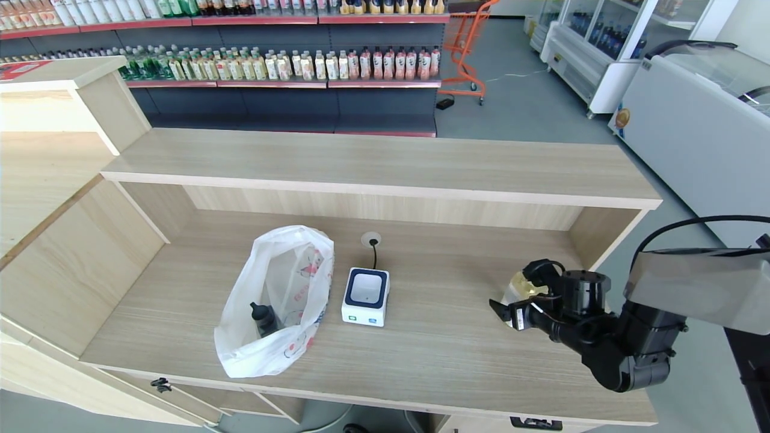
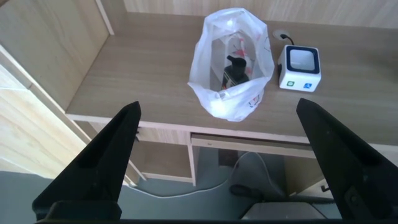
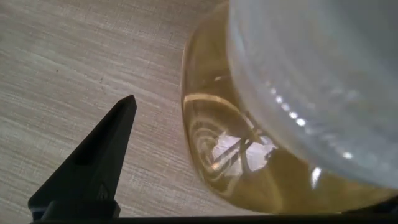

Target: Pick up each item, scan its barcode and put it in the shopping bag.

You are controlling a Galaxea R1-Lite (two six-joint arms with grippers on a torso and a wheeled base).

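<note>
Amber bottle sits 3 o'clock of scanner; R jaws open beside it, L jaws wide, empty.

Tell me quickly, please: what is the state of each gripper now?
Left gripper: open, holding nothing.
Right gripper: open, close to the bottle of yellow liquid, not gripping it.

Bright, even light, soft shadows; wide-angle bending at edges; close bottle blurred
</note>
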